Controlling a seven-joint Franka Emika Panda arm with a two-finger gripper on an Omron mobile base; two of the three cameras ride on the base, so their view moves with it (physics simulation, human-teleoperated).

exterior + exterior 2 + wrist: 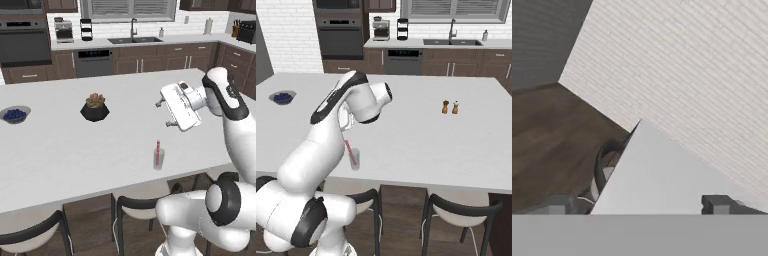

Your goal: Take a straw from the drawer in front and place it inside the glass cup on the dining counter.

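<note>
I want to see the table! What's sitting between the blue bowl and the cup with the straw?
In the left base view, a potted plant sits between the bowl and the glass cup.

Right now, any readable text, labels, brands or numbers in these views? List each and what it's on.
None readable.
Dark dishwasher control strip: faint light marks, too blurred to read.
Black wall oven panel: small marks, too blurred to read.
Translucent glass cup with the pink-red straw, white dining counter: no print.
</note>
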